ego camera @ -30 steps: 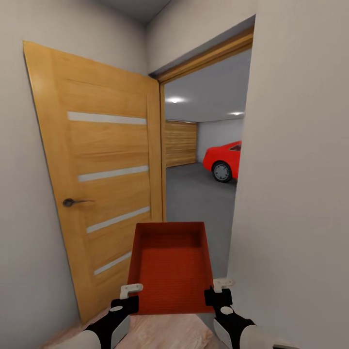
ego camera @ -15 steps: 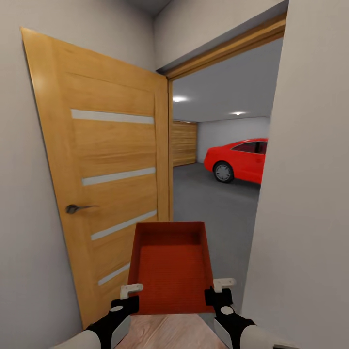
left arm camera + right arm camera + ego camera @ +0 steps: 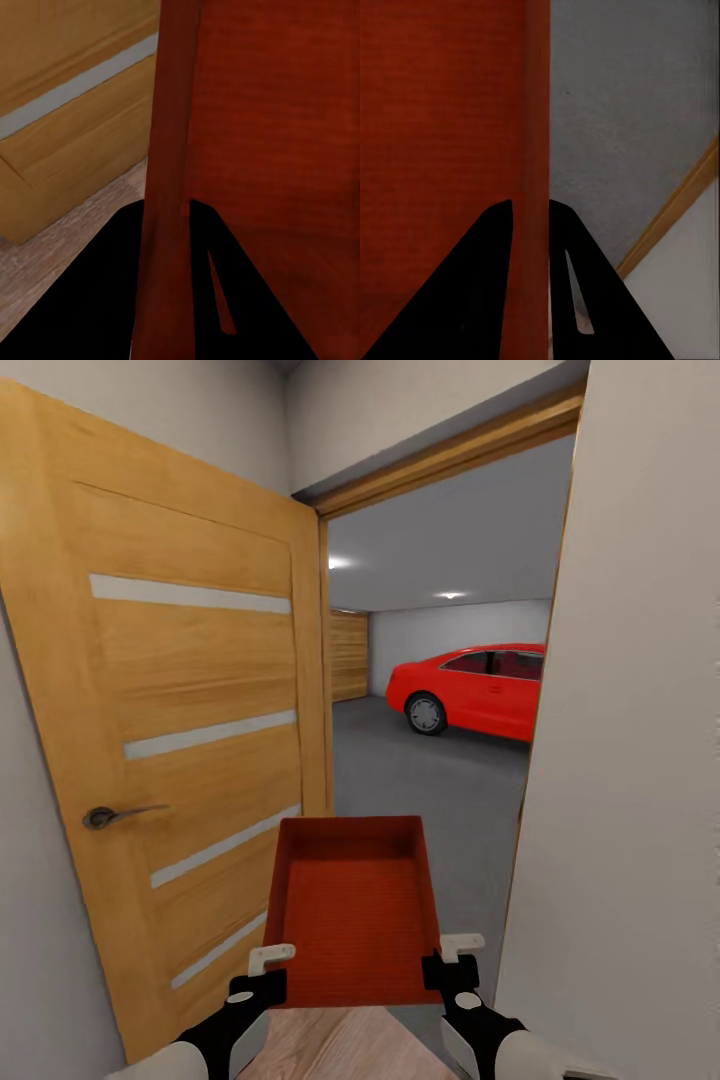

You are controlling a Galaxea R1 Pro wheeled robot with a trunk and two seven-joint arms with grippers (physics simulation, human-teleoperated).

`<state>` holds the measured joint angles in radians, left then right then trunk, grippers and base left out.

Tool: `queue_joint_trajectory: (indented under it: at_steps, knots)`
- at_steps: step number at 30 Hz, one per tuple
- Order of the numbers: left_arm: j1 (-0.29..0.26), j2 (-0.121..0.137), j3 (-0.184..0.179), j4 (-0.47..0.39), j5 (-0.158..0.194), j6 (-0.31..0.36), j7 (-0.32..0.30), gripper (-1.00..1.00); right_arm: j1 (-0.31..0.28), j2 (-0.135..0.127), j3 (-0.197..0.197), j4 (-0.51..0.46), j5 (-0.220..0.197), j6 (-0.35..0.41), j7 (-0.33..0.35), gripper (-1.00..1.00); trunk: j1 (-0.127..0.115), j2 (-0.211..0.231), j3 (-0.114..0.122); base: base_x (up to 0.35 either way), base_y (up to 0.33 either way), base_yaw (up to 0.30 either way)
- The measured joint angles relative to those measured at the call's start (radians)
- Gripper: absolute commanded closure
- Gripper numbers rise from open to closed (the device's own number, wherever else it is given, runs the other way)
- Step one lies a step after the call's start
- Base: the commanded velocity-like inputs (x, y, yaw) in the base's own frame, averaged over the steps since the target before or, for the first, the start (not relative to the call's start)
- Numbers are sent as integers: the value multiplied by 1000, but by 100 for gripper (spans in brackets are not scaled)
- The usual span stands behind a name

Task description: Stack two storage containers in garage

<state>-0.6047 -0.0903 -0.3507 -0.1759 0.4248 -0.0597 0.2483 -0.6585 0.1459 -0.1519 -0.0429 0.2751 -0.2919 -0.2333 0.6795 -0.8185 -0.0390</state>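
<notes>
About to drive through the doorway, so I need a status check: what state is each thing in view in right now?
Red-orange rectangular open-topped storage container: empty, carried level between both claws.
Left claw: shut on the container's left wall.
Right claw: shut on its right wall.
Wood-panelled door with pale stripes: swung open.
Red car: parked on the dark grey garage floor.

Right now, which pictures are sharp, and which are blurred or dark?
Head view: fairly sharp, with two ceiling lights glowing in the garage. Left wrist view: soft, container wall blurred, fingers plain black. Right wrist view: the same softness.
</notes>
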Motion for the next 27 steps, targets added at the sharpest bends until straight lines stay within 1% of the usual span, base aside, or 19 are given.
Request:
queue_joint_trajectory:
  at_steps: [12,15,22,27]
  knots:
    - [0,-1,0,0,0,-1,1,100,0,-1,0,0,0,0,2,100,0,0,0,107,100,-284]
    - [0,-1,0,1,1,-1,0,100,0,-1,0,0,0,0,2,100,0,0,0,183,199,-126]
    - [0,-2,-1,1,1,-1,4,100,0,-2,-1,0,0,0,5,100,0,0,0,205,237,-41]
    - [0,-1,0,1,1,-1,2,100,0,-1,0,0,1,0,2,100,0,0,0,208,243,-201]
